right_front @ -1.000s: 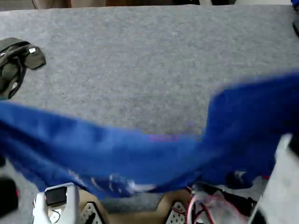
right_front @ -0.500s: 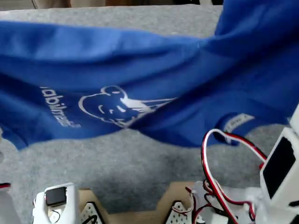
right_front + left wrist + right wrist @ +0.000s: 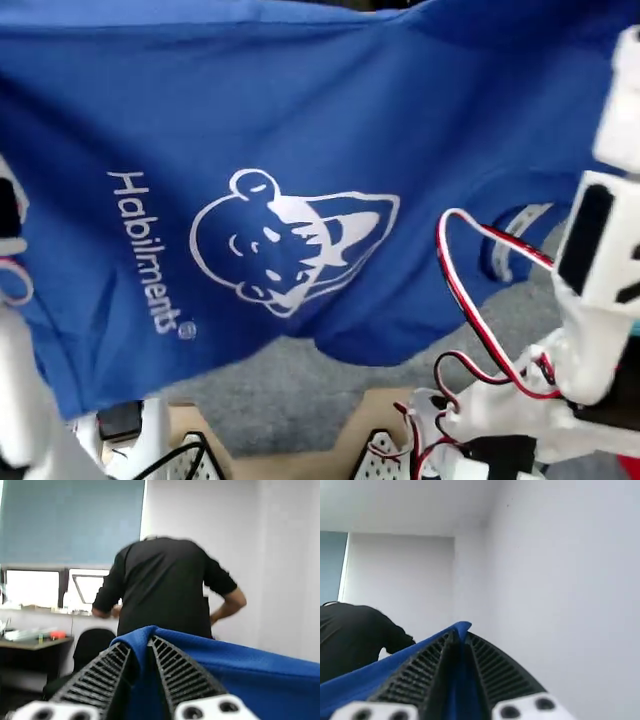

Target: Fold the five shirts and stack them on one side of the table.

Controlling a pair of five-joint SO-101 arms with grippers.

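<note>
Shirt (image 3: 300,130), one, in two grippers (image 3: 140,646) (image 3: 461,636)

A blue shirt (image 3: 300,120) hangs spread wide between two white arms, well above the grey table (image 3: 270,385). One arm (image 3: 600,250) stands in front of the cloth at one side edge, and the other arm (image 3: 25,400) at the opposite edge. The shirt's face carries a white cartoon head (image 3: 285,245) with white lettering (image 3: 150,250) beside it. Near the first arm a white band (image 3: 515,240) curves along an opening in the cloth. A red and white cable (image 3: 455,290) loops from that arm over the shirt's lower part. Below the sagging hem, a tan base plate (image 3: 350,440) lies between the arms' feet.
</note>
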